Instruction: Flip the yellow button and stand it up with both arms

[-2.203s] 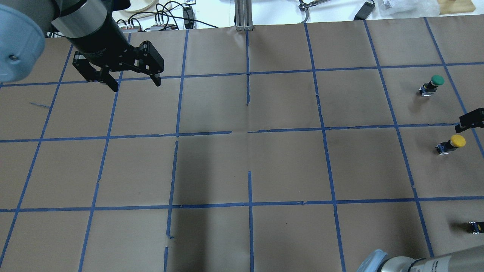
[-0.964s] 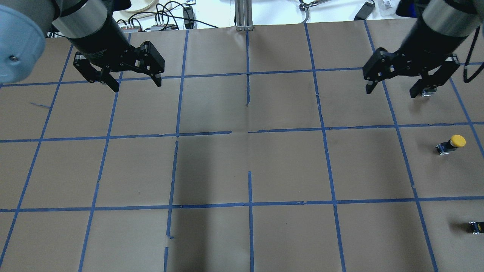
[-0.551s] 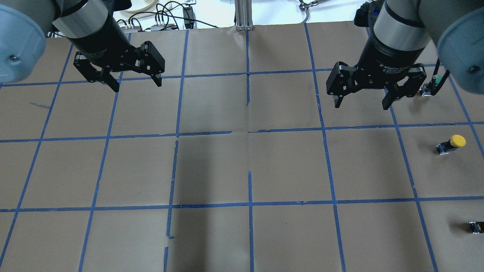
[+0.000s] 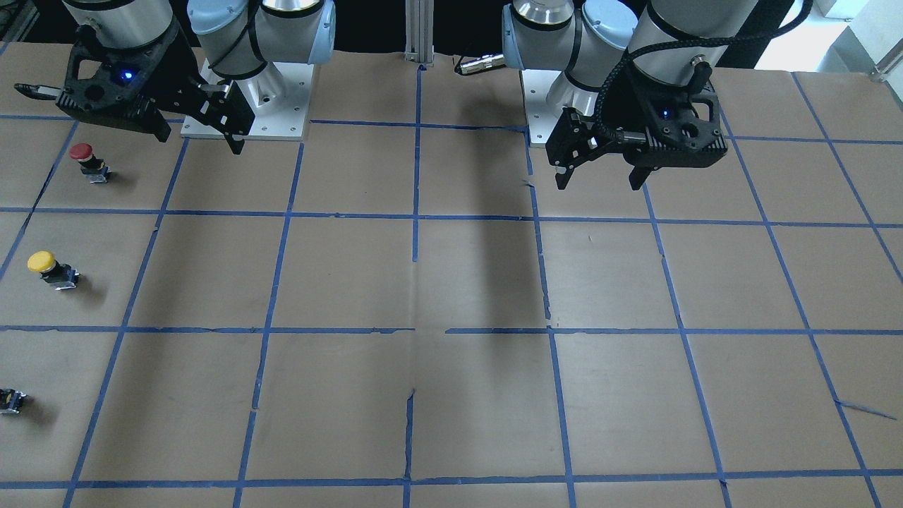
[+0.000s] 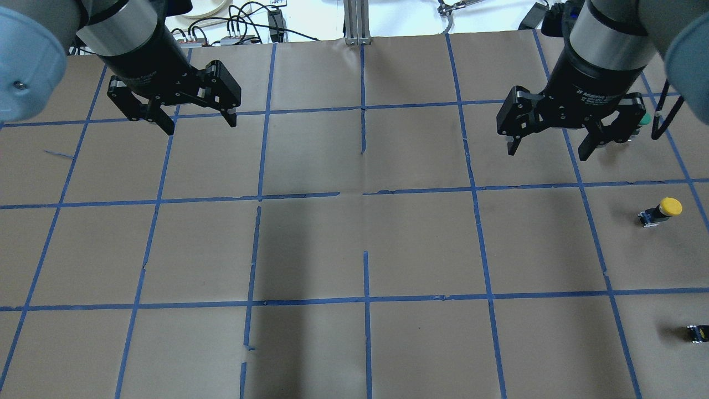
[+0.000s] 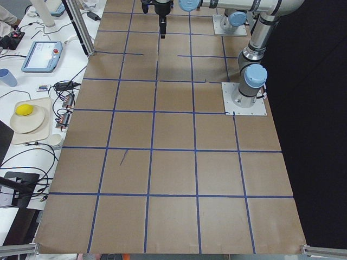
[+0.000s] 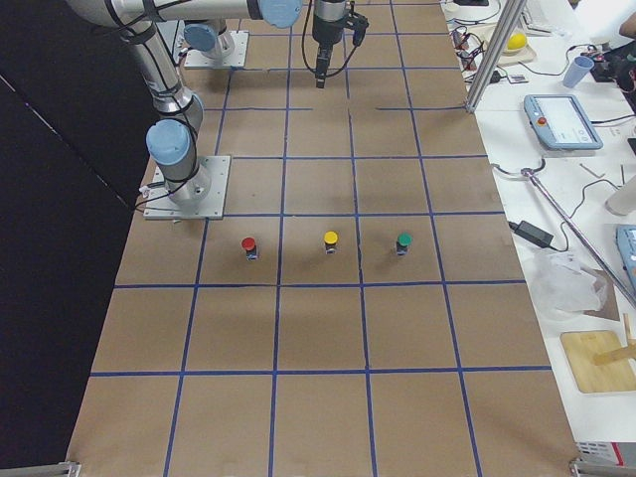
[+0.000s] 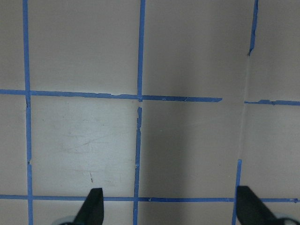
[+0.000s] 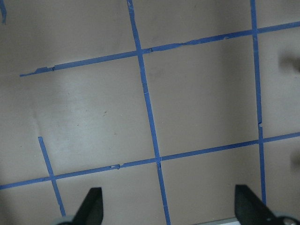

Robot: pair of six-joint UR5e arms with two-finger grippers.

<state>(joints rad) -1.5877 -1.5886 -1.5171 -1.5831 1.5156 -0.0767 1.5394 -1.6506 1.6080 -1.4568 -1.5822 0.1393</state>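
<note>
The yellow button [image 5: 662, 211] stands apart on the brown paper at the far right and looks cap-up; it also shows in the front view [image 4: 49, 269] and the right view [image 7: 331, 240]. My right gripper [image 5: 547, 153] is open and empty, hanging above the table up-left of the button, about one grid cell away. It shows in the front view [image 4: 127, 118] and its fingertips [image 9: 91, 206] frame only bare paper. My left gripper [image 5: 200, 126] is open and empty over the far left, also in the front view [image 4: 597, 185], with its fingertips [image 8: 93, 206] over bare paper.
A green button [image 5: 642, 119] is partly hidden behind my right gripper. A red button [image 4: 88, 161] stands on the robot's side of the yellow one, showing only its dark body [image 5: 697, 333] in the overhead view. Cables and a metal post [image 5: 354, 22] line the far edge.
My right arm has come into the overhead view from the right, swung left over the far right cells, then drifted back right. The left arm and the buttons have not moved.
</note>
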